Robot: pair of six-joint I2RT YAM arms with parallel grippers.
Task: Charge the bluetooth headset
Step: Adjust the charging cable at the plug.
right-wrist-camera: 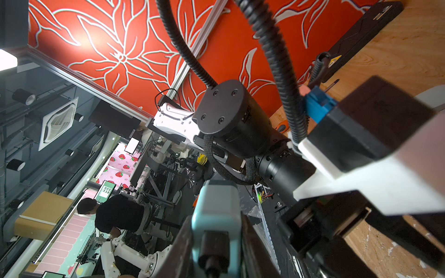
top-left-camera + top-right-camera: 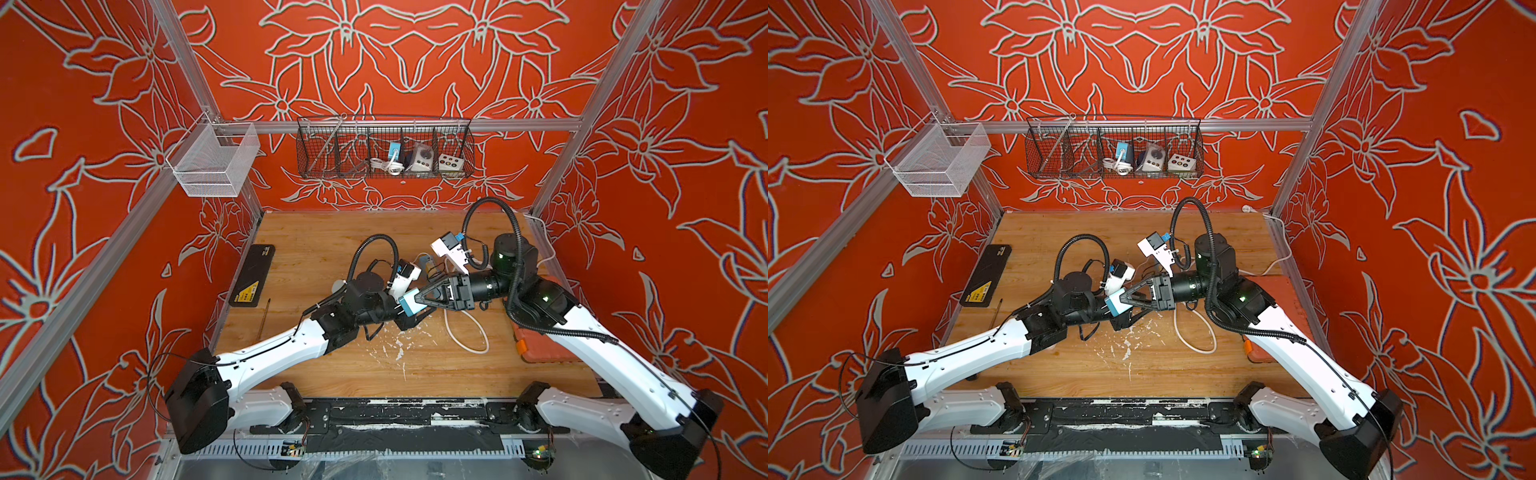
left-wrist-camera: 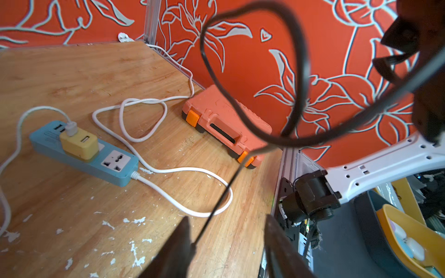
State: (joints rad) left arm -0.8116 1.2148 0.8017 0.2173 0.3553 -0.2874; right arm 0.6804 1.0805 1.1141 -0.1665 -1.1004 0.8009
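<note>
Right pincer (image 2: 420, 300): gripping teal box (image 2: 411, 307) above tabletop (image 2: 332, 249) middle.
Left pincer (image 3: 227, 217): open, black cable (image 3: 215, 207) beside one finger.

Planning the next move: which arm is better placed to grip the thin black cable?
Left, probably. The left gripper has its jaws open with the black cable running between them in the left wrist view. The right gripper is shut on the blue box, so it is busy.

Blue power strip (image 3: 72, 161), yellow adapter (image 3: 79, 144), orange case (image 3: 224, 120)
</note>
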